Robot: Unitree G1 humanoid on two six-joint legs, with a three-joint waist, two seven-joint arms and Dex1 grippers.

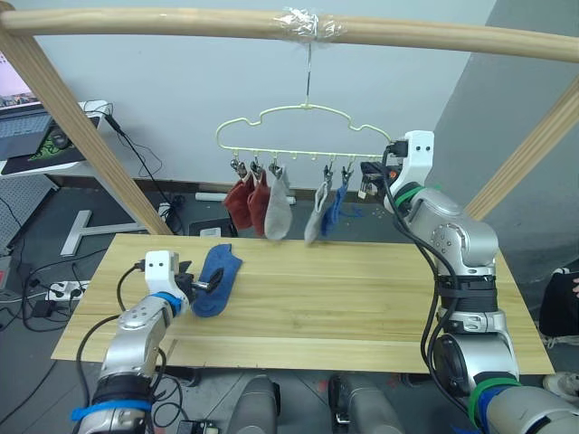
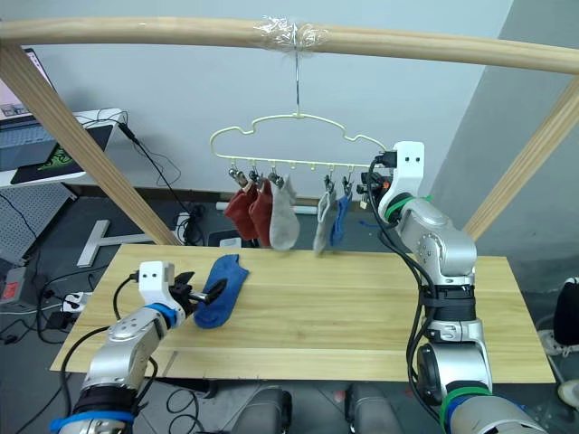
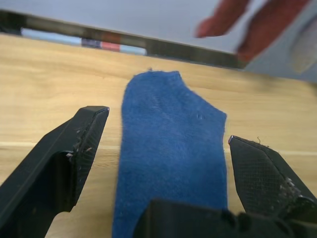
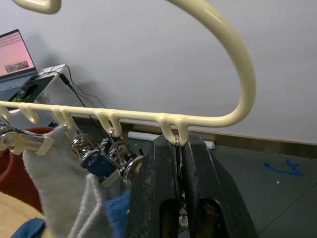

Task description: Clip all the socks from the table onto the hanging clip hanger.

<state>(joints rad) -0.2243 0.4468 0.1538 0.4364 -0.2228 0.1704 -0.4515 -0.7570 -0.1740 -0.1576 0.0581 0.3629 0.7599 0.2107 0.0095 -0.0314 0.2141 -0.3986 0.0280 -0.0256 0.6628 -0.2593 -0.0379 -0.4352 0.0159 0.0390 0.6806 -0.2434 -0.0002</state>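
One blue sock lies flat on the tabletop, left side. Left pincer released, fingers straddling the sock's near end. Right pincer clenched on the rightmost clip of the clip hanger. Five socks hang clipped: two red, two grey, one blue.

You see the surface and clip hanger from the head, looking forward and down, while the left wrist camera sits close over the blue sock and the right wrist camera close under the hanger.

sock on table, left
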